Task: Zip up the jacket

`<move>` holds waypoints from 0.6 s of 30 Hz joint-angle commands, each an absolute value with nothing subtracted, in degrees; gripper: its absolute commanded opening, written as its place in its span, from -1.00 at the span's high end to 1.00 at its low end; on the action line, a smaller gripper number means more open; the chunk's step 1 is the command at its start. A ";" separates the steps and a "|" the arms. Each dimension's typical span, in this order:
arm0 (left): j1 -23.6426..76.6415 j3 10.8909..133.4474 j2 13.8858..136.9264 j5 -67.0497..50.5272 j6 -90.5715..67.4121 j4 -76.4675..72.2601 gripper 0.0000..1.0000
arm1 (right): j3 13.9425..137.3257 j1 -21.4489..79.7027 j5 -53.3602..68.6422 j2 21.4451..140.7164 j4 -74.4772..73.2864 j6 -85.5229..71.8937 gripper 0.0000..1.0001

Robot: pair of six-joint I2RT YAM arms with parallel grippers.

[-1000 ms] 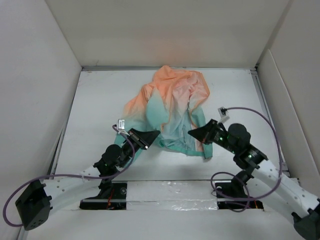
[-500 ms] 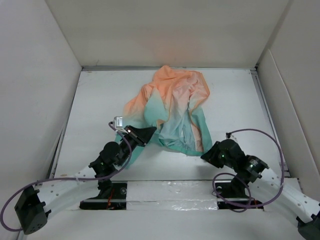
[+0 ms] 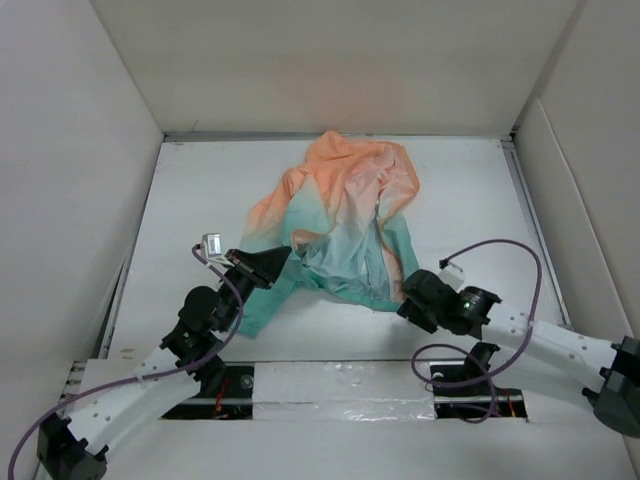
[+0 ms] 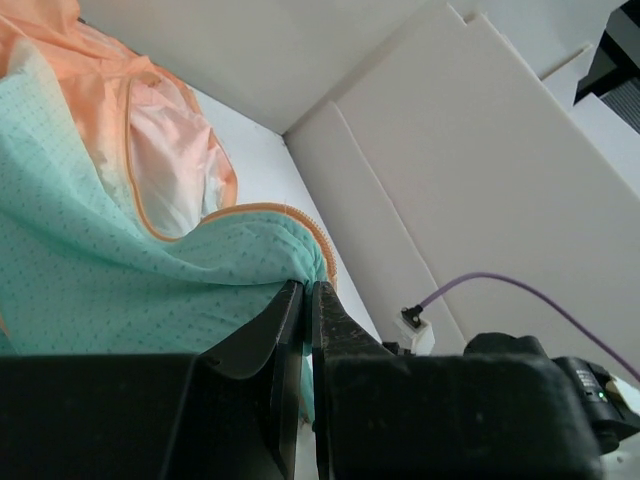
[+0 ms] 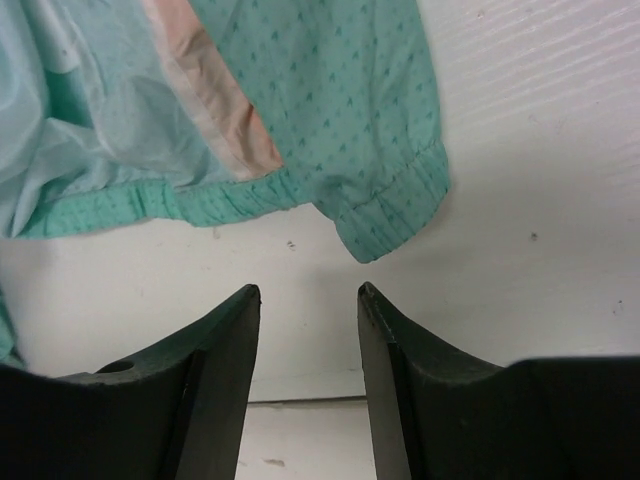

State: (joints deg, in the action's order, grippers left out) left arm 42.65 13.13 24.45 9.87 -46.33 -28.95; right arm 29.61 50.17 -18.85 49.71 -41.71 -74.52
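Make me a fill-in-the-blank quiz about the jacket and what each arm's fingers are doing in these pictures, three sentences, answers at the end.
1. The left fingers are pinched shut on the ____ fabric at the jacket edge.
2. The right fingers stand ____ over the table, just short of the hem, holding nothing.
3. The jacket's far end, away from the arms, is coloured ____.

Missing words: teal; open; orange.

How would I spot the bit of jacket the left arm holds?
On the white table lies a crumpled jacket, orange far, teal near. The left gripper is shut on its near-left teal edge, trimmed with orange zipper tape, unlike the plain elastic hem facing the open right gripper.
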 commanded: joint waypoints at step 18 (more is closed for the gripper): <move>42.45 13.18 18.46 11.94 -43.86 -28.75 1.00 | 44.20 57.83 -30.93 67.67 -57.47 -87.71 0.09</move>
